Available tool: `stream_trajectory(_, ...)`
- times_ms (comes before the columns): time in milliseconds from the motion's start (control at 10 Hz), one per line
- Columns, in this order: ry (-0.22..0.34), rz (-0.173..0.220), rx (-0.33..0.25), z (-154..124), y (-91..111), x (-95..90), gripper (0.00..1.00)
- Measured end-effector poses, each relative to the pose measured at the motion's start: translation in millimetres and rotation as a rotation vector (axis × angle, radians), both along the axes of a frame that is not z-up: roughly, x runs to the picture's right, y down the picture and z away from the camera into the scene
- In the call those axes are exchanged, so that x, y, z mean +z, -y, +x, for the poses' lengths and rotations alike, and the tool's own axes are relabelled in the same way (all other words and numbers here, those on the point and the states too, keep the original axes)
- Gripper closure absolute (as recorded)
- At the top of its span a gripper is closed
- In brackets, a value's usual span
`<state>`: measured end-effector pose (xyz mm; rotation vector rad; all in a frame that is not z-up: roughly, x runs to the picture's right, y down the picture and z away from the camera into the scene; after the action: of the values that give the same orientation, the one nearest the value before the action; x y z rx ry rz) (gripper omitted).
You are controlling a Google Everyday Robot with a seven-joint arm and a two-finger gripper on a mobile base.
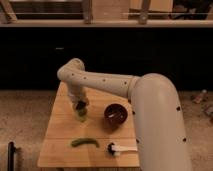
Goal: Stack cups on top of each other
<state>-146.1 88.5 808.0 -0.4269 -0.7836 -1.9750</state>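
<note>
A small lime-green cup (81,114) stands on the wooden table (62,125), left of the middle. My gripper (80,105) hangs straight down over it, its tip at the cup's rim. Whether more than one cup stands there I cannot tell, since the gripper hides the cup's top. The white arm reaches in from the right.
A wide dark maroon bowl (115,115) stands right of the cup. A long curved green vegetable-like object (84,143) lies near the front. A white brush-like tool (120,148) lies at the front right. A dark post (10,155) stands left of the table.
</note>
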Motion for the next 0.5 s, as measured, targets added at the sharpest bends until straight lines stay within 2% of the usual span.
stream_trajectory(100, 0.001, 0.001, 0.000, 0.7, 0.6, 0.1, 0.20)
stream_trajectory(500, 0.000, 0.006, 0.003, 3.2, 3.0, -0.1, 0.20)
